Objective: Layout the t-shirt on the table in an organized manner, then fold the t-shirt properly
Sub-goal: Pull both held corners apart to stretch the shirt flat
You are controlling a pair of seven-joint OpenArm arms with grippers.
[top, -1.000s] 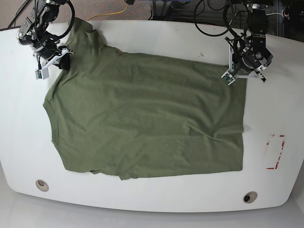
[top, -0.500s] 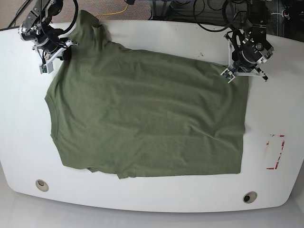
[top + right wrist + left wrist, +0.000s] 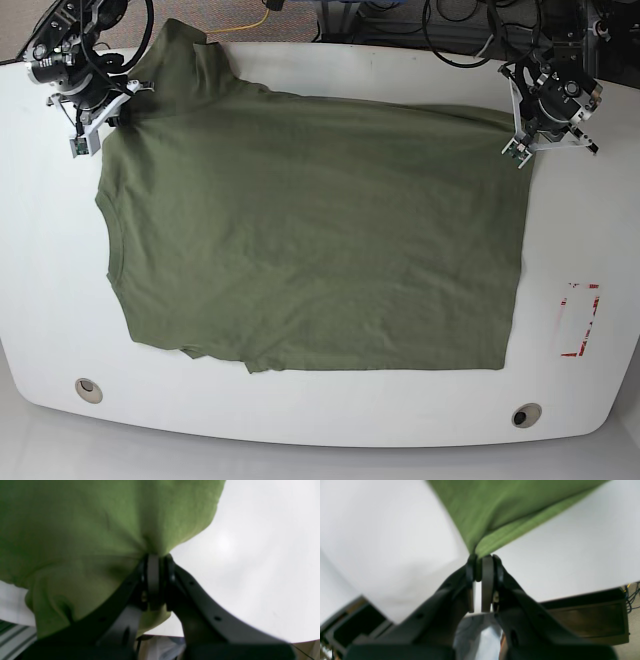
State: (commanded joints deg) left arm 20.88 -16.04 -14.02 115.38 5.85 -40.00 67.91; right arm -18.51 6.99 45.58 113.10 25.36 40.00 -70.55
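The olive-green t-shirt [image 3: 310,230] lies spread nearly flat on the white table [image 3: 300,415], collar side to the left and hem to the right. My left gripper [image 3: 522,142] is at the far right corner, shut on the hem corner. In the left wrist view the left gripper [image 3: 481,563] pinches a taut point of t-shirt [image 3: 500,510]. My right gripper [image 3: 106,118] is at the far left, shut on the shoulder by the far sleeve. The right wrist view shows the right gripper [image 3: 155,562] with bunched t-shirt [image 3: 87,525] in its jaws.
Two round grommet holes [image 3: 88,389] [image 3: 526,415] sit near the table's front edge. A red tape rectangle [image 3: 579,320] marks the right side. Cables and floor lie beyond the far edge; the far sleeve [image 3: 190,50] reaches that edge.
Both grippers have pulled the shirt's far edge toward the back of the table, the left one also outward to the right. The cloth is tauter and its wrinkles have flattened.
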